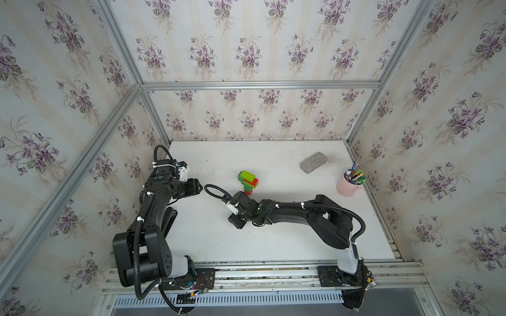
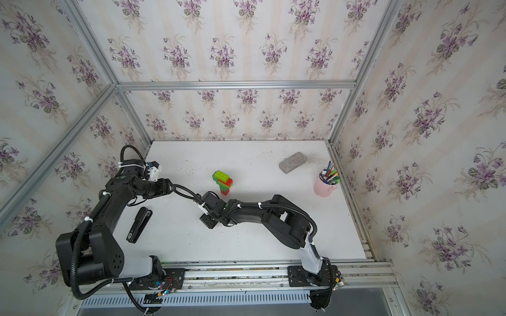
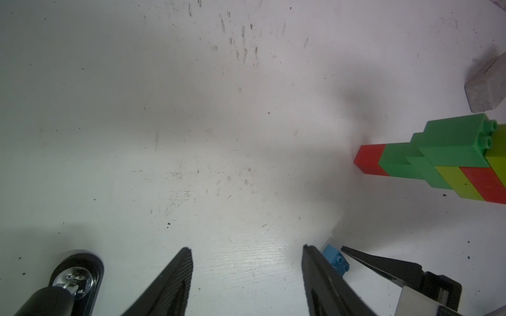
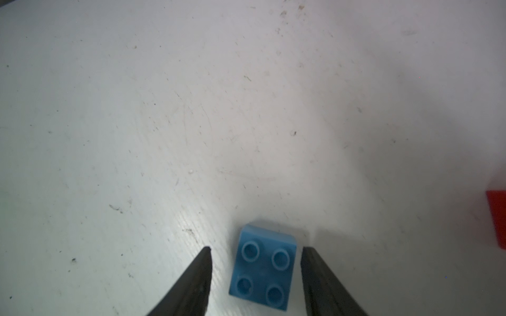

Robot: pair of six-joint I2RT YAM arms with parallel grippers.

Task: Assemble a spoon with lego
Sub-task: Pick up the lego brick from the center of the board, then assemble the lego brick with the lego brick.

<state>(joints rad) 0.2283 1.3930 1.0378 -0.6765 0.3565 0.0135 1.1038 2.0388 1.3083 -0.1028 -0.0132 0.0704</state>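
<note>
Right end effector (image 4: 256, 248) stands spread apart, blue brick (image 4: 262, 270) between its fingers; left end effector (image 3: 247, 248) is spread apart too.

Left arm (image 1: 156, 202), right arm (image 1: 290, 216): matte black links, white base segments (image 1: 346, 255). Corrugated black conduit (image 1: 137, 254), white zip ties (image 1: 140, 219). Left end effector (image 3: 247, 247): black ribbed tapered fingers (image 3: 172, 284).
</note>
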